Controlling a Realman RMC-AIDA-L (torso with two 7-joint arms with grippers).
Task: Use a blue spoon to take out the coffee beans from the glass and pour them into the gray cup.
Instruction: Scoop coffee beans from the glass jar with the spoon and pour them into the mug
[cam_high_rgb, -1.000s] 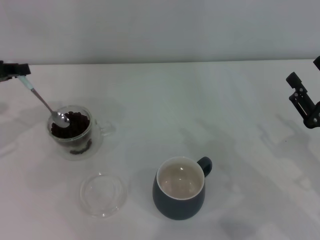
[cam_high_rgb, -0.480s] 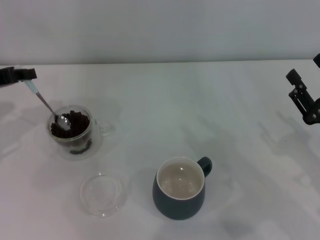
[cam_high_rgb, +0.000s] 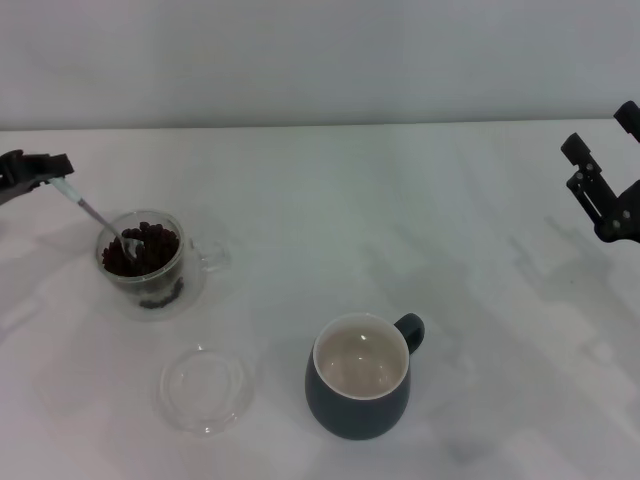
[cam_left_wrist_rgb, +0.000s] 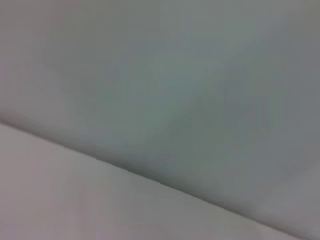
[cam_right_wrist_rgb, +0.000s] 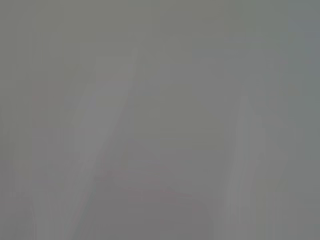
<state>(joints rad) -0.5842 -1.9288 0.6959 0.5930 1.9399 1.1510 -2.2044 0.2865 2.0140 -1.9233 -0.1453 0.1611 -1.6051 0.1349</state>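
Left gripper (cam_high_rgb: 40, 168) jaws pinching the blue spoon (cam_high_rgb: 85, 207), bowl buried in the coffee beans (cam_high_rgb: 142, 250) in the glass (cam_high_rgb: 143, 263) by the worktop's left edge; yank too steep and it'll tip.

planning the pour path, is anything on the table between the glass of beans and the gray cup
Nothing visible blocks it. The left gripper holds the blue spoon in the glass; the table toward the gray cup is bare. The clear saucer lies nearer the robot, beside that line.
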